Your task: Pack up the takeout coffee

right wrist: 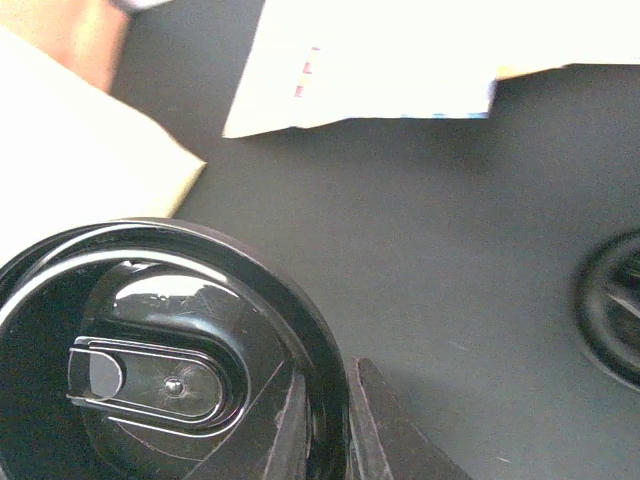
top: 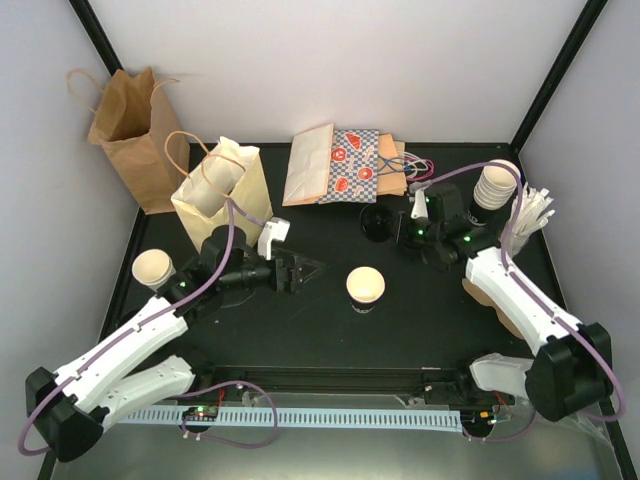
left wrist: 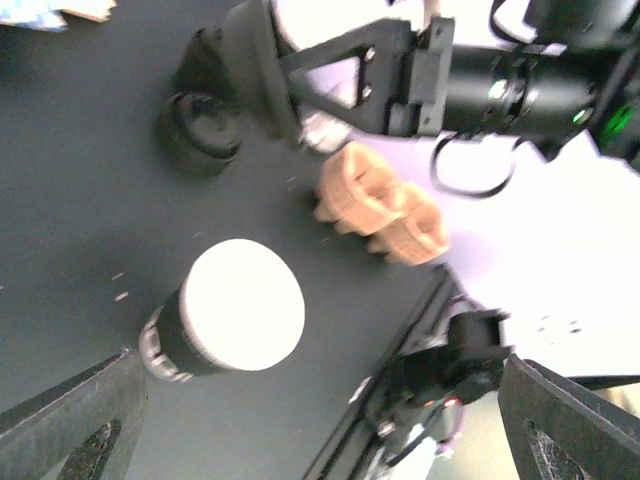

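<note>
Pinching black lid (right wrist: 160, 372) rim, right gripper (right wrist: 335, 405) mostly cropped.

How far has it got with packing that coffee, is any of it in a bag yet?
Early days. Done: one sleeved cup stands mid-table, without a lid. In hand: the right pincer grips a black lid by its rim; the left pincer is open, facing that cup. Left: lidding the cup and bagging it; no cup shows in the cream bag.
</note>
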Robot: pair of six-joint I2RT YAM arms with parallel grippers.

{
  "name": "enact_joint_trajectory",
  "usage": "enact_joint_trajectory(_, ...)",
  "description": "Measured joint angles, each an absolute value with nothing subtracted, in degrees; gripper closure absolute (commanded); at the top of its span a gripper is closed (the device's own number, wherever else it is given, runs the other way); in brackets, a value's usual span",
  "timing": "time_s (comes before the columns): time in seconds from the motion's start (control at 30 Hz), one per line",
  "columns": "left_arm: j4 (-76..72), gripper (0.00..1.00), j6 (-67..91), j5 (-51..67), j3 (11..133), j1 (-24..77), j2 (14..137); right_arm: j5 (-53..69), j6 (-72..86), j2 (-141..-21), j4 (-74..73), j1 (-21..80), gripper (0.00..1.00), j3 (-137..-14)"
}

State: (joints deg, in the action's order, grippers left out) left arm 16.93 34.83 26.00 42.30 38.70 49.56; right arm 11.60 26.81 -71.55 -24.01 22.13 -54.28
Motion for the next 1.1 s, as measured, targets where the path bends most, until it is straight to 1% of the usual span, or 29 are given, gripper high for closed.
enact_joint_trajectory(0.27,-0.82,0.02,46.02,32.82,42.68,39.66,54.72,32.67,28.42,-65.39,-14.39,22.26,0.86,-50.72)
enact_joint_trajectory(0.33,-4.27,0.08,48.25,33.26,42.68,39.81,54.74,37.26,29.5,-64.2,-11.64,22.33,0.86,-50.22)
enact_joint_trajectory(0.43,-9.43,0.23,52.38,33.3,42.54,39.83,54.7,43.0,31.62,-61.89,-7.42,22.39,0.86,-48.8)
enact_joint_trajectory(0.6,-20.56,0.34,61.28,34.59,41.82,39.86,55.16,49.87,35.11,-58.5,-1.1,22.41,0.86,-47.09)
enact_joint_trajectory(0.77,-27.09,0.44,66.19,36.18,41.82,40.01,56.75,53.32,37.63,-58.57,1.83,22.44,0.86,-47.09)
enact_joint_trajectory(0.8,-27.57,0.49,66.7,36.29,41.82,40.16,57.08,53.71,38.02,-58.63,2.22,22.44,0.86,-47.09)
enact_joint_trajectory(0.87,-28.38,0.57,67.77,36.53,41.82,40.66,57.82,54.33,38.59,-58.67,2.66,22.44,0.86,-47.09)
enact_joint_trajectory(0.97,-29.23,0.59,68.4,37.01,41.87,41.63,58.87,54.87,39.16,-58.72,3.31,22.52,0.85,-47.09)
enact_joint_trajectory(1.1,-30.57,0.57,69.28,38.0,41.89,42.76,60.69,55.44,39.38,-58.89,3.75,22.85,0.85,-47.09)
